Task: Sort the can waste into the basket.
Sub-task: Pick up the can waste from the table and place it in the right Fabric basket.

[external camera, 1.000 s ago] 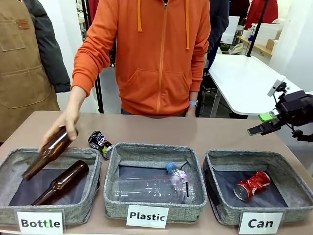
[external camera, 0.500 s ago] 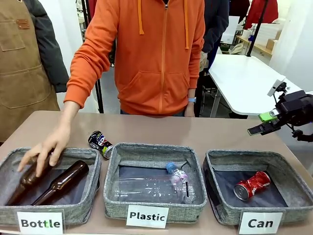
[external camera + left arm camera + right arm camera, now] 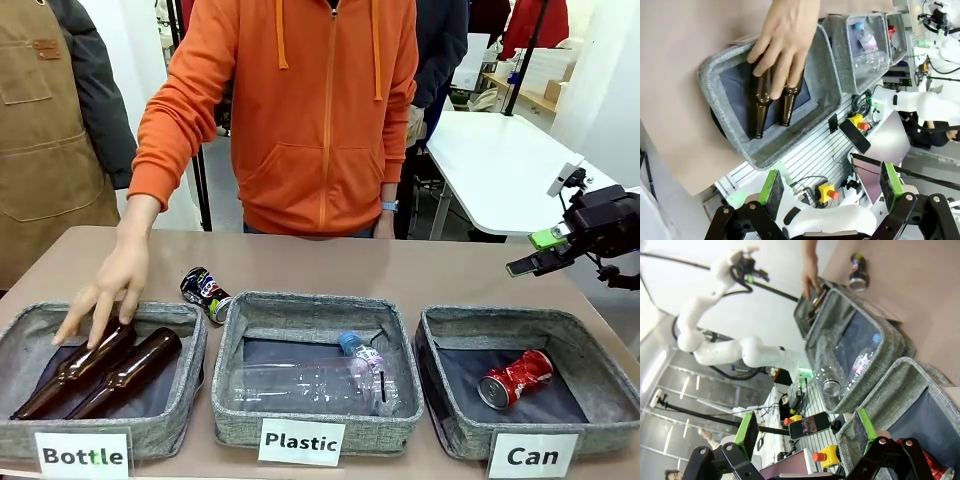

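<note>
The red can [image 3: 515, 378] is already lying in the Can basket [image 3: 500, 316], while the dark can [image 3: 205, 293] lies on the counter [image 3: 400, 265], just behind the gap between the Bottle bin [image 3: 165, 308] and the Plastic bin [image 3: 315, 300], well apart from its basket. Both the left gripper [image 3: 830, 185] and the right gripper [image 3: 807, 435] are spread wide and nothing is held in them. The person's hand [image 3: 105, 295] is laid on the brown bottles [image 3: 120, 370], near the dark can, so a collision with it is to be feared if the can is approached now. The can is of thin, smooth, glossy metal, with a round shape, so it can probably be squeezed out of the pads or rolled away when touched. The bin walls are of soft grey felt and can be pushed or caught by a finger. On the long way across, the can could be dropped into the Plastic bin by mistake.
</note>
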Available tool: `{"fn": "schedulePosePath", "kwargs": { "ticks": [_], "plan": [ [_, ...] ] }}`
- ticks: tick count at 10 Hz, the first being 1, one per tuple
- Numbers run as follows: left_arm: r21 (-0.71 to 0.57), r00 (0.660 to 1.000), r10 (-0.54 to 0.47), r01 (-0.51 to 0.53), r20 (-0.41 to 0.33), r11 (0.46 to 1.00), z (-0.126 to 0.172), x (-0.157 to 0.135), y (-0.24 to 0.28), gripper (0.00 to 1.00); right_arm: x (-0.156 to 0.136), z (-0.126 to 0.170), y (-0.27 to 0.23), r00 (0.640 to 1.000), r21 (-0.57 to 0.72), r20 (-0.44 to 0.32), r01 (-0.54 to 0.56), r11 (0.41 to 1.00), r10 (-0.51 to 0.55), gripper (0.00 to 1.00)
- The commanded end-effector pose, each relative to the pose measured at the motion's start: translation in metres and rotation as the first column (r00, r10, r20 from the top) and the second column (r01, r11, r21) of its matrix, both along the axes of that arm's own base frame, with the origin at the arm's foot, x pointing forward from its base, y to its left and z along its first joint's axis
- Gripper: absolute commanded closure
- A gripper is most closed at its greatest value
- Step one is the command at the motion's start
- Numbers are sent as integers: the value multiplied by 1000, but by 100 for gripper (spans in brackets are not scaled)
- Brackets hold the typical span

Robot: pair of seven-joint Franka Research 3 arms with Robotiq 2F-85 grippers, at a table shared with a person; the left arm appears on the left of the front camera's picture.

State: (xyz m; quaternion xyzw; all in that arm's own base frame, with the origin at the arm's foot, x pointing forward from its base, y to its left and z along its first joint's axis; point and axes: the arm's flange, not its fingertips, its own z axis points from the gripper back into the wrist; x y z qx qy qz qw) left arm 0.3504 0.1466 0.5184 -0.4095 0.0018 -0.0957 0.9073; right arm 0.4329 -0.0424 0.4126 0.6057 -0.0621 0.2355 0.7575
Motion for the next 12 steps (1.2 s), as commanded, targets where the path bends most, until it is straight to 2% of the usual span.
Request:
{"fn": "schedulePosePath", "kwargs": {
  "ticks": [1,4,7,8,10,11,12],
  "plan": [
    [1,999,39,-39,-7,999,-3,0,2,0,-2,0,1,1000,-11,12,5,1000,-5,1],
    [92,991,132,-128,-35,987,6,16,-37,0,-2,0,1,1000,-11,12,5,1000,-5,1],
    [268,969,245,-226,-41,937,13,47,-128,0,-2,0,1,1000,-11,12,5,1000,-5,1],
    [333,960,281,-260,-14,906,10,64,-166,0,-2,0,1,1000,-11,12,5,1000,-5,1],
    [399,961,275,-237,-41,886,-3,98,-238,0,-2,0,1,1000,-11,12,5,1000,-5,1],
    [454,952,306,-258,-33,853,-15,109,-269,0,-2,0,1,1000,-11,12,5,1000,-5,1],
    [487,924,382,-326,-17,810,-29,126,-297,0,-2,0,1,1000,-11,12,5,1000,-5,1]
  ]
}}
